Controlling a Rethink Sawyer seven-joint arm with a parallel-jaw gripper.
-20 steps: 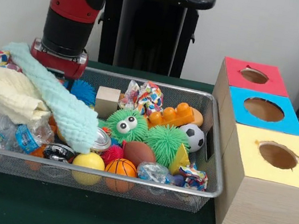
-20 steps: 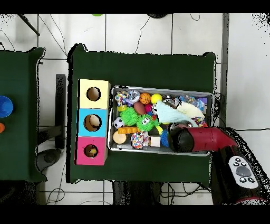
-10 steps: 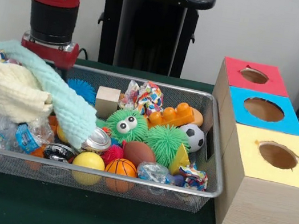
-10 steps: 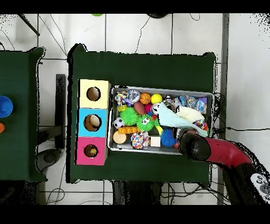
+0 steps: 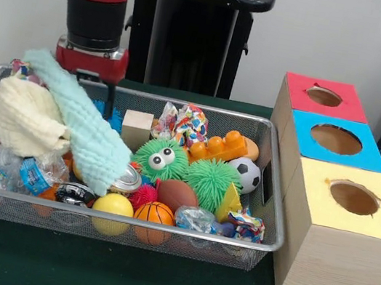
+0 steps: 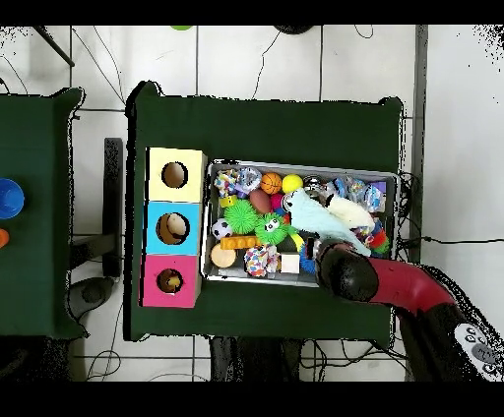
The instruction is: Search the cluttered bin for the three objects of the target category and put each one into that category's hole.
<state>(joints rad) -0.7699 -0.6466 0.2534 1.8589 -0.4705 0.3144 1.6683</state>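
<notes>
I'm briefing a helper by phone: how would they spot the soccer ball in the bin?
Start at the wire mesh bin and go to its end nearest the three coloured boxes. The soccer ball sits there, beside the green spiky ball and below the orange block toy. It is the only white ball with black patches.

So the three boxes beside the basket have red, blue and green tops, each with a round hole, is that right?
Not quite. The front view shows the nearest box has a yellow top, not green. The red box and the blue box are as you say, each with a round hole, beside the wire basket.
</notes>
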